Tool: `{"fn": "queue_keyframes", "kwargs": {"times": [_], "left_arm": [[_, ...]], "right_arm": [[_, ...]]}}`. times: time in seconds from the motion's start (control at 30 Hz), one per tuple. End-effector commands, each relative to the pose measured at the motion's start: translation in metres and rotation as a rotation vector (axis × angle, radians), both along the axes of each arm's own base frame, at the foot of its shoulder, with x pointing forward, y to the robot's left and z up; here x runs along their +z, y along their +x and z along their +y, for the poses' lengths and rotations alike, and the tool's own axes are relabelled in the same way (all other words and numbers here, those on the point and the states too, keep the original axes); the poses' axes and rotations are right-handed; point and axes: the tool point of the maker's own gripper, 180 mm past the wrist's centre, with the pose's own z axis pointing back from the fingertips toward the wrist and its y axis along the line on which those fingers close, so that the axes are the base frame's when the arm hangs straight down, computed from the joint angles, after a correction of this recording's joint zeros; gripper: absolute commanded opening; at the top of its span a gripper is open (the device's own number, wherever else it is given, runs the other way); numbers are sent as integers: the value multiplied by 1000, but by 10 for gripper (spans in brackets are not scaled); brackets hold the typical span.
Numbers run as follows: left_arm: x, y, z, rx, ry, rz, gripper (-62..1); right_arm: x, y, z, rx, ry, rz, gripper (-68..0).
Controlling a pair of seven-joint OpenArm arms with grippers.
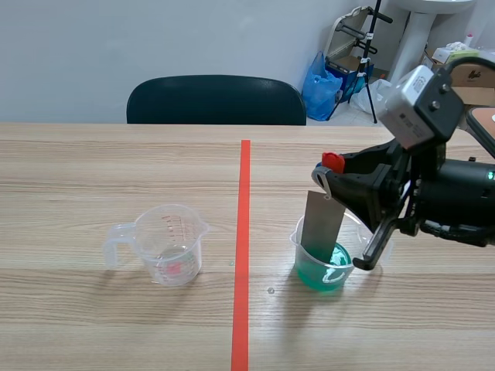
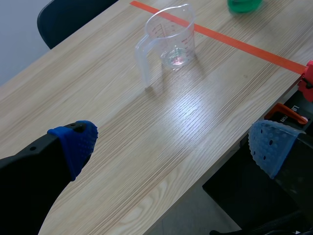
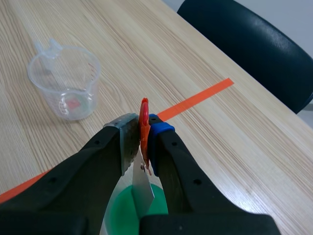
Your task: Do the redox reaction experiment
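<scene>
My right gripper (image 1: 334, 176) (image 3: 142, 142) is shut on a red clip (image 1: 332, 161) (image 3: 144, 115). A grey metal sheet (image 1: 323, 220) (image 3: 141, 188) hangs from the clip. Its lower end stands inside a clear cup of green liquid (image 1: 323, 268) (image 3: 123, 210), right of the tape line. An empty clear measuring cup (image 1: 166, 246) (image 2: 171, 39) (image 3: 66, 81) with a handle stands left of the line. My left gripper (image 2: 173, 147) is open with nothing between its fingers; it hangs over the table's near edge, well short of the empty cup. The green cup (image 2: 242, 5) shows far ahead of it.
An orange-red tape line (image 1: 244, 247) runs down the table's middle. A dark chair (image 1: 216, 100) stands behind the far edge. Bags and a stand sit on the floor at the back right. An orange-and-black clamp (image 2: 286, 113) sits at the table edge beside my left gripper.
</scene>
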Motion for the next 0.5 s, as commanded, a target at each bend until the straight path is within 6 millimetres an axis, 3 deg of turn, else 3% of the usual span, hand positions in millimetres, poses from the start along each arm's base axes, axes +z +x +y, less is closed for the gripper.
{"fn": "queue_keyframes", "kwargs": {"times": [0.0, 0.47], "left_arm": [[5, 1, -2, 5, -21, -20, 14], [5, 1, -2, 5, -21, -20, 14]], "right_arm": [[16, 0, -3, -3, 13, -38, -669], [55, -19, -4, 7, 16, -102, -669]]}}
